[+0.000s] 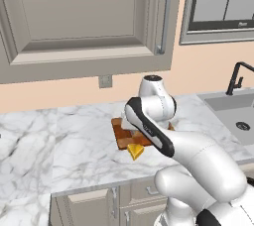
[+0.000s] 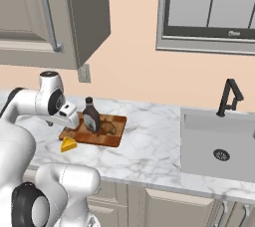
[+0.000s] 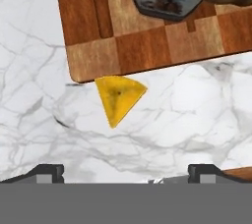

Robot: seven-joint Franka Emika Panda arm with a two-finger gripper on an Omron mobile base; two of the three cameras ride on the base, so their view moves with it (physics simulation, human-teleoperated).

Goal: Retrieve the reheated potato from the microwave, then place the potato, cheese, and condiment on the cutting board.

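On the marble bench [image 3: 206,115], the small yellow cheese wedge [image 3: 118,98] lies touching the chequered wooden cutting board's [image 3: 142,46] edge. Pincer [image 3: 125,171] fully open, empty, hovers above. Judged light, firm; grasp across flat sides.

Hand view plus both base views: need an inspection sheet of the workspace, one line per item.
Surface: white marble counter, grey cabinets below.
Cutting board: flat on the counter, left of the sink.
Condiment: upright on the board; label reads chocolate syrup.
Potato: on the board, right of the bottle.
Cheese: on the counter at the board's near edge, not on the board; whether it touches the edge I cannot tell.
Clutter: nothing seen.
Pincer: open, above the counter near the cheese, holding nothing.
Cables: nothing seen.
Surroundings: sink with black faucet, wall outlet, upper cabinet, window.
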